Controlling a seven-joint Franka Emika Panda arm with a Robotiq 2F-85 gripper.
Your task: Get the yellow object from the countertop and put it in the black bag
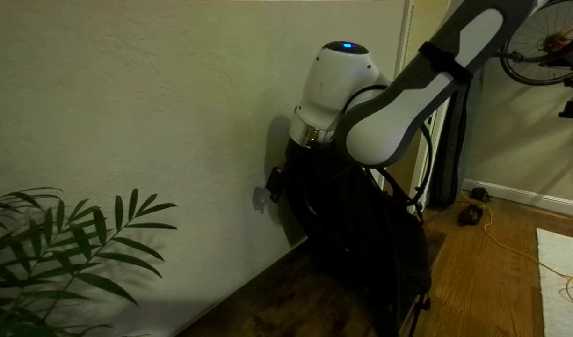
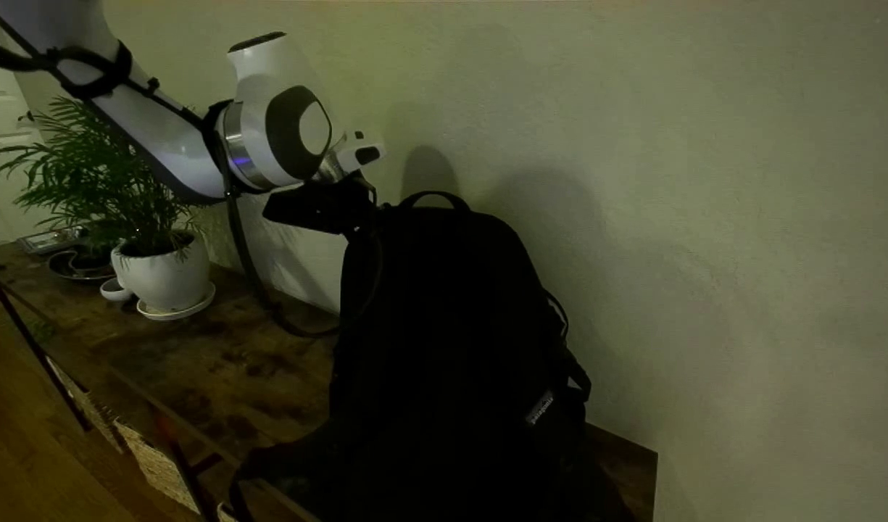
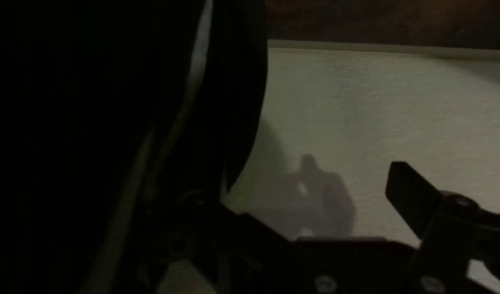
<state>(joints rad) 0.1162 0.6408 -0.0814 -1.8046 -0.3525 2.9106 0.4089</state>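
The large black bag [image 2: 451, 348] stands upright on the dark brown countertop [image 2: 248, 377], loop handle at its top. It also shows in an exterior view [image 1: 361, 243] and fills the left of the wrist view [image 3: 90, 102]. My gripper [image 3: 311, 192] is open, with only wall and shadow visible between its fingers. One finger is dark against the bag's edge; I cannot tell whether it touches. The gripper is at the bag's upper side near the wall; in both exterior views it blends into or is hidden by the bag. The yellow object is not visible in any view.
A wall [image 1: 174, 117] stands close behind the bag and gripper. A potted plant [image 2: 164, 272] with a small white cup [image 2: 115, 290] stands farther along the countertop. A cable [image 2: 270, 297] hangs from the arm beside the bag. A strap [image 2: 284, 464] hangs over the countertop's front edge.
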